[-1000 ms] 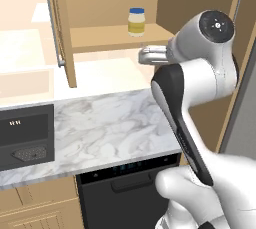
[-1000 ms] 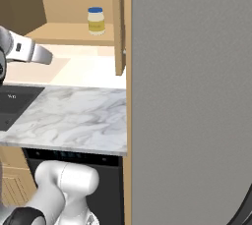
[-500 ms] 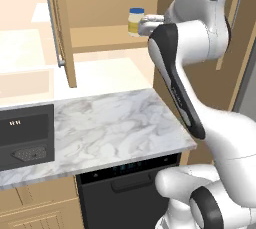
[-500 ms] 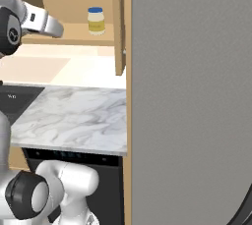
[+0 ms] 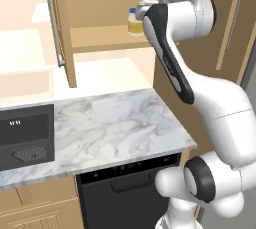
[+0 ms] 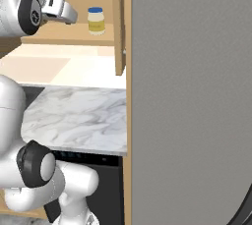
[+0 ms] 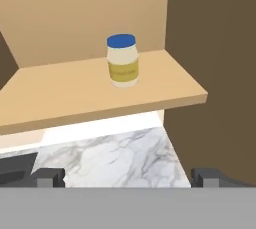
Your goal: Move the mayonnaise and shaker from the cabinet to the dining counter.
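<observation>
While the mayonnaise (image 7: 123, 61) stands upright on the cabinet shelf (image 7: 90, 98), it is seen toward the right end of that shelf, set back from the front edge and clear of the right side wall. A blue lid and a pale-yellow body with a label band can be made out. In the left base view the jar (image 5: 134, 23) is partly hidden behind the arm; in the right base view it (image 6: 96, 21) is fully seen, just left of the open cabinet door (image 6: 118, 22).

The gripper (image 7: 128, 177) is held in front of the shelf and above its front edge, well apart from the jar, nothing touched. Its fingertips (image 7: 48, 176) are seen far apart at the bottom corners of the hand view, so the jaws stand wide with nothing between them. In the right base view the hand (image 6: 58, 10) is seen at jar height, left of the jar, with a gap between them.

The cabinet (image 5: 100, 3) is seen with its left door (image 5: 61, 28) swung open, a grey bar handle (image 5: 54, 25) on it. Below the shelf a marble counter (image 5: 110, 133) is seen, with a black sink (image 5: 25, 135) at its left end and a dark appliance front (image 5: 127, 173) under its front edge. A tall grey panel (image 6: 192, 96) is seen at the right of the right base view.
</observation>
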